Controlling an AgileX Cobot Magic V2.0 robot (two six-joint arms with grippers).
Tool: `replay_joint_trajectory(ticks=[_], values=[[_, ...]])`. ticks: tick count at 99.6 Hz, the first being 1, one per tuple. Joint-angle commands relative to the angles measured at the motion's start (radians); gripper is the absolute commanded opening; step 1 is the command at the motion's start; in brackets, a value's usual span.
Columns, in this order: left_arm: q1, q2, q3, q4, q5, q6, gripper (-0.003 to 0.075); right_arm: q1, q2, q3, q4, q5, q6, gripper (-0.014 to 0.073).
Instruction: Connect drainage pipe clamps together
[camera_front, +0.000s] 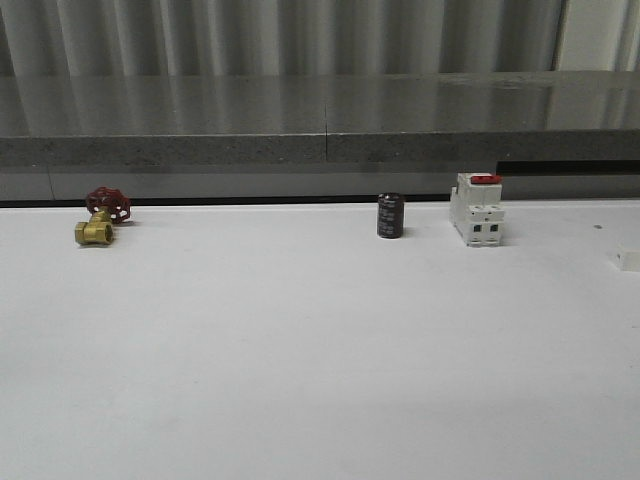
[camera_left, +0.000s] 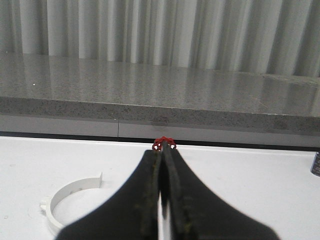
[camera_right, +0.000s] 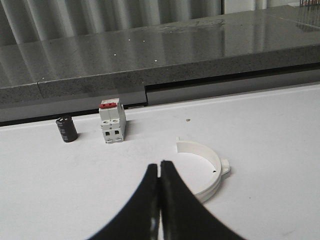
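The white table (camera_front: 300, 350) carries all the objects. One clamp half (camera_right: 205, 172) lies flat on it just beyond the right gripper (camera_right: 160, 167), whose jaws are pressed together with nothing between. The other clamp half (camera_left: 65, 200) lies beside the left gripper (camera_left: 162, 155), also clenched and empty. Along the far edge stand a white breaker (camera_front: 476, 208), a brass valve (camera_front: 100, 218) with red handwheel, and a dark capacitor (camera_front: 390, 216).

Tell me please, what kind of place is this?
Probably a lab or workshop bench for hardware assembly tests: a plain white table holds a brass valve, a breaker and a capacitor, with a grey stone ledge behind.
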Motion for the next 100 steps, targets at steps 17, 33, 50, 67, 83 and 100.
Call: replay_joint_trajectory(ticks=[17,33,50,67,83,100], values=[[0.002,-0.034,0.045,-0.006,-0.084,-0.001,-0.002,-0.007,-0.018,-0.019,-0.013,-0.085,-0.005,-0.0067],[0.002,-0.034,0.045,-0.001,-0.098,-0.001,-0.002,-0.007,-0.018,-0.019,-0.013,-0.085,-0.005,-0.0067],[0.002,-0.021,-0.005,-0.06,-0.1,-0.001,-0.002,-0.007,-0.018,-0.019,-0.013,-0.085,-0.005,-0.0067],[0.002,0.088,-0.158,-0.106,0.047,-0.001,-0.002,-0.007,-0.018,-0.019,-0.013,-0.085,-0.005,-0.0067],[0.002,0.286,-0.362,-0.104,0.248,-0.001,-0.002,-0.007,-0.018,-0.019,-0.013,-0.085,-0.005,-0.0067],[0.002,0.5,-0.572,-0.086,0.411,-0.001,-0.002,-0.007,-0.018,-0.019,-0.013,-0.085,-0.005,-0.0067]])
